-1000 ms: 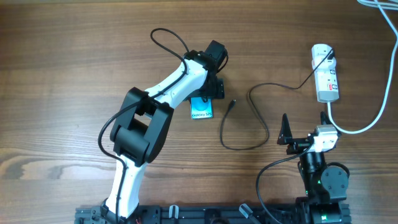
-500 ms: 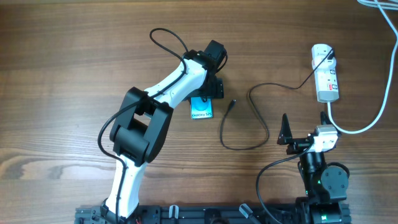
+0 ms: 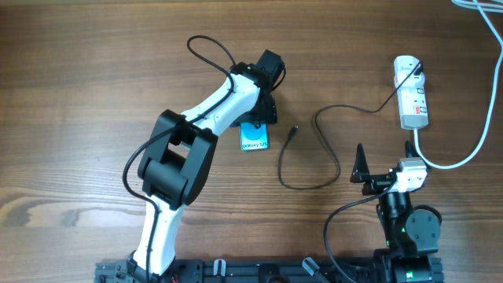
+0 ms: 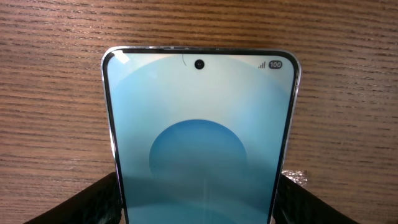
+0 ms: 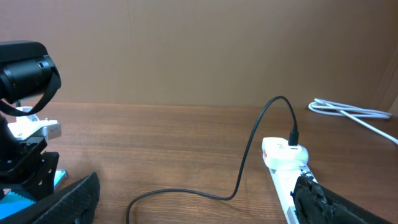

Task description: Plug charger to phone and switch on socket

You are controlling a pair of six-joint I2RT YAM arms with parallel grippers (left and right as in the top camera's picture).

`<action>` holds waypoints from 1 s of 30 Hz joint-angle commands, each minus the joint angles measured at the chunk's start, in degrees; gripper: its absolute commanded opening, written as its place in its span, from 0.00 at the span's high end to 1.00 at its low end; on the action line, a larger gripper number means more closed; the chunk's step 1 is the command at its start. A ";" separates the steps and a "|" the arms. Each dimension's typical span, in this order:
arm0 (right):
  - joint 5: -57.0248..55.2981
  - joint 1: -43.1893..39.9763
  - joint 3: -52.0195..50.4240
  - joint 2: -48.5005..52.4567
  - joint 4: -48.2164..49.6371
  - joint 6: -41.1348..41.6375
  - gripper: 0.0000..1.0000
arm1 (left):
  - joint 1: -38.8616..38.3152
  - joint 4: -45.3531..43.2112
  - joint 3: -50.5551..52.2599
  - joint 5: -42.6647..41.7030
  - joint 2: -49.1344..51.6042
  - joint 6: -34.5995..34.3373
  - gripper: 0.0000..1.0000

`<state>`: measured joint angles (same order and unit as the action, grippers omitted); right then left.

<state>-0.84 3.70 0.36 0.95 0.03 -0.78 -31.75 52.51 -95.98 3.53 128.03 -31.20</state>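
Note:
The phone (image 3: 254, 141) lies flat on the wood, teal screen up, and fills the left wrist view (image 4: 199, 124). My left gripper (image 3: 260, 118) sits over its far end, with a finger against each long side (image 4: 198, 199). The charger cable (image 3: 336, 161) loops across the table. Its connector tip (image 3: 293, 131) lies loose just right of the phone, and its plug (image 3: 414, 71) sits in the white socket (image 3: 412, 98). My right gripper (image 3: 384, 153) is open and empty, high, just in front of the socket (image 5: 283, 155). The cable (image 5: 249, 162) runs clear of its fingers.
A thick white cord (image 3: 464, 161) runs from the socket's near end and curves out to the far right corner. It shows in the right wrist view (image 5: 348, 111) too. The left arm's black wire loops above its wrist (image 3: 212, 51).
The left arm has shifted very slightly to the left at the phone. The phone, cable, socket and right arm have not moved.

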 commanded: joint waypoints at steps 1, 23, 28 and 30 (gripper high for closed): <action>0.76 -0.02 -0.07 -0.02 0.33 -0.72 0.00 | 0.52 1.95 2.01 0.81 1.16 -0.59 0.24; 0.76 -0.02 -0.07 -0.02 0.33 -0.72 0.00 | 5.27 13.99 1.79 -39.41 -13.16 -0.52 0.27; 0.76 -0.02 -0.07 -0.02 0.33 -0.72 0.00 | 10.84 13.73 1.79 -63.49 -13.62 -0.52 0.28; 0.76 -0.02 -0.07 -0.02 0.31 -0.72 0.00 | 12.87 13.62 1.79 -69.85 -13.62 -0.55 0.28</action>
<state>-0.84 3.70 0.36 0.95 0.03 -0.78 -22.33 66.22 -94.21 -46.19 117.08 -31.40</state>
